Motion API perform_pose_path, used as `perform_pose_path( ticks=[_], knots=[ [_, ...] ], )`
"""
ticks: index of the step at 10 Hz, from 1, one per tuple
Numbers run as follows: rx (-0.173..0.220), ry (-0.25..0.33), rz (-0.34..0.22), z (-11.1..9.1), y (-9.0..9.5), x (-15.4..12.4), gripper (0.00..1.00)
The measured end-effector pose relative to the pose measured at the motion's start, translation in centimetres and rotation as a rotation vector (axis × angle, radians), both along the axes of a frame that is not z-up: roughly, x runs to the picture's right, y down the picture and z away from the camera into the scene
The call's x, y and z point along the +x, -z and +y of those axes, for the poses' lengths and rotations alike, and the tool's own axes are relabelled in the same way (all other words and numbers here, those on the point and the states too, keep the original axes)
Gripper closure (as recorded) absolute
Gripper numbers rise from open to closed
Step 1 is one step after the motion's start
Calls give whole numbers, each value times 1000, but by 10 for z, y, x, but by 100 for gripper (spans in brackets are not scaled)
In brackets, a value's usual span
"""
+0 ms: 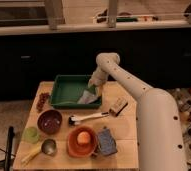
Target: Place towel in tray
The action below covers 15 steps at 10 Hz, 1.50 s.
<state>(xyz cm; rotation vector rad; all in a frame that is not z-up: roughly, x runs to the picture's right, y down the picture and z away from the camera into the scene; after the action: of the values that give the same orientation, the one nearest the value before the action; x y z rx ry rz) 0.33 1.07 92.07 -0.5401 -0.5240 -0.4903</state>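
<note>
The dark green tray (64, 90) sits at the back of the wooden table. The small pale grey-blue towel (87, 97) lies rumpled in the tray's right front part, against the right wall. My gripper (95, 84) hangs over the tray's right edge, right above the towel's upper corner. I cannot tell whether it still touches the towel.
On the table stand a maroon bowl (49, 121), an orange bowl (82, 142) with a round orange thing in it, a folded blue-grey patterned cloth (106, 142), a brush with a white handle (89, 118), a wooden block (118, 106), a green cup (31, 134) and a ladle (46, 147).
</note>
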Motion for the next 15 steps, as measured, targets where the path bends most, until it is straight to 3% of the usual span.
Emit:
perform_pose_path(
  ticks=[4, 7, 15],
  knots=[
    [23, 3, 0, -16, 6, 1, 20],
    [60, -6, -6, -38, 25, 3, 20],
    [72, -6, -11, -40, 27, 2, 20]
  ],
)
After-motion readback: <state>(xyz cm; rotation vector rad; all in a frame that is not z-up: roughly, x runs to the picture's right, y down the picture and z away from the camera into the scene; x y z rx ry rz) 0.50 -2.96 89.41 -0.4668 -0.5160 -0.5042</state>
